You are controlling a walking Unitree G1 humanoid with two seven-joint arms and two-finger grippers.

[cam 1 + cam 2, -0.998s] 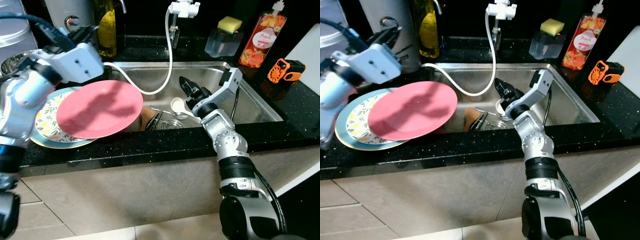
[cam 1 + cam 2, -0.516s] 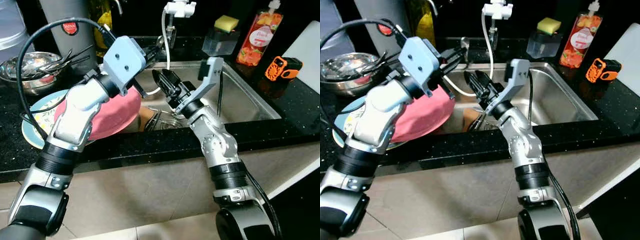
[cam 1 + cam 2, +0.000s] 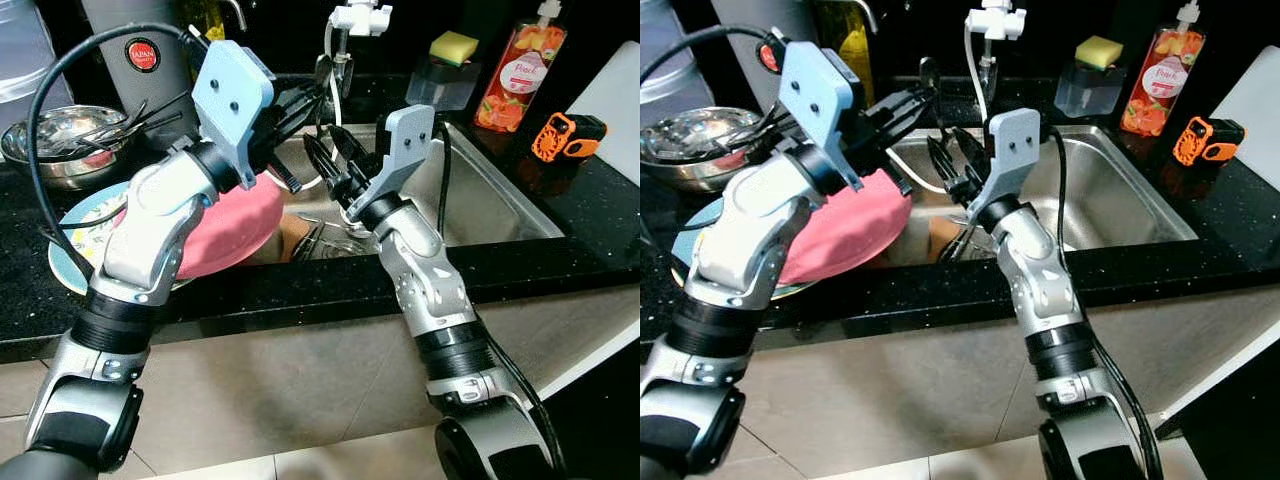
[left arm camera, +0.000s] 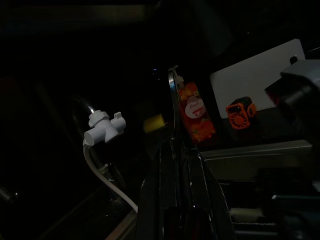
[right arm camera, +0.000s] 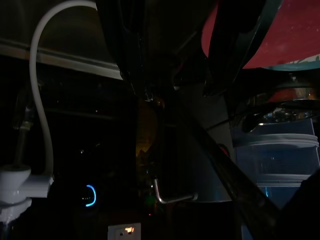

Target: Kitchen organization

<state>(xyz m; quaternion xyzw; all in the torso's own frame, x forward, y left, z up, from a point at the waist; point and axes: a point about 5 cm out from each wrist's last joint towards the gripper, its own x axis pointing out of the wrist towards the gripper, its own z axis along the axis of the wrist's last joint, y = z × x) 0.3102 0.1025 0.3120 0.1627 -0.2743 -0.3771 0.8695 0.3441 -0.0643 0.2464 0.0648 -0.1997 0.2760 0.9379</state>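
Observation:
My left gripper (image 3: pixel 312 97) is raised over the sink's left end, shut on a slim metal spoon (image 4: pixel 173 107) that points toward the faucet. The spoon's dark bowl (image 3: pixel 322 72) shows just past the fingertips. My right gripper (image 3: pixel 328 160) sits directly below it with its fingers (image 5: pixel 125 45) spread open and the end of the spoon's handle between them. A pink plate (image 3: pixel 235 225) lies on a patterned plate (image 3: pixel 75 262) on the black counter left of the sink, partly hidden behind my left arm. Several metal utensils (image 3: pixel 325 240) lie in the sink.
The steel sink (image 3: pixel 490 205) is set into a black counter. A white faucet head with hose (image 3: pixel 350 18) hangs above. A steel bowl (image 3: pixel 55 140) stands back left. A sponge holder (image 3: pixel 445 72), soap bottle (image 3: pixel 515 65), orange device (image 3: pixel 560 135) and white board (image 3: pixel 615 95) are at the right.
My left arm swung from over the plates to above the sink, holding the spoon. My right gripper rose from low in the sink to just under it. The camera barely shifted.

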